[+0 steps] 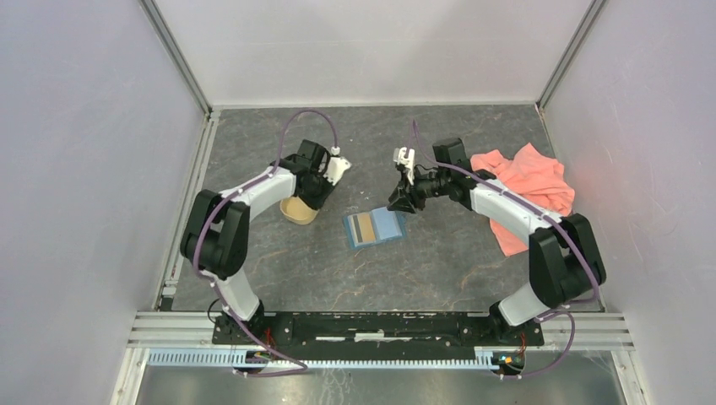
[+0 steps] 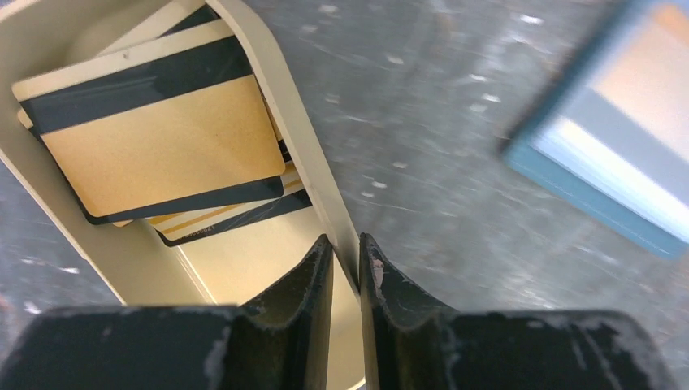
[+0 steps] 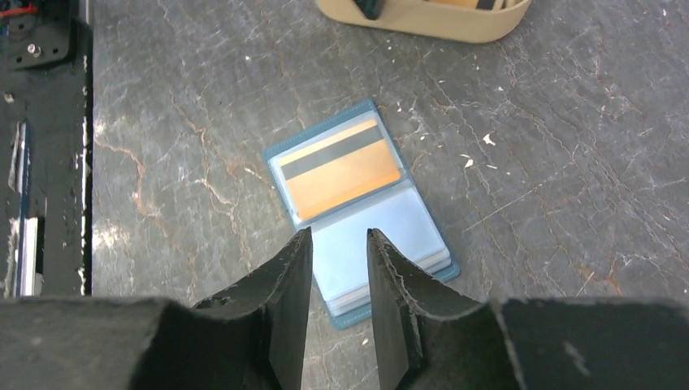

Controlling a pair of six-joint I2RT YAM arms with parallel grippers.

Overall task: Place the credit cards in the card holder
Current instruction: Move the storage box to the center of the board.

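Note:
The teal card holder (image 1: 374,227) lies open on the table. A yellow-gold card with a dark stripe (image 3: 341,171) sits in its left pocket, and its right light-blue pocket (image 3: 406,219) shows no card. It also shows blurred in the left wrist view (image 2: 601,162). Several gold and dark credit cards (image 2: 162,138) are stacked in the tan oval tray (image 2: 284,106). My left gripper (image 2: 345,244) is nearly shut with the tray's wall between its fingers. My right gripper (image 3: 337,236) is open and empty, just above the holder's right half.
A pink cloth (image 1: 528,190) lies at the right, behind the right arm. The black base rail (image 1: 363,325) runs along the near edge. White walls enclose the table on three sides. The tray (image 1: 297,211) sits left of the holder.

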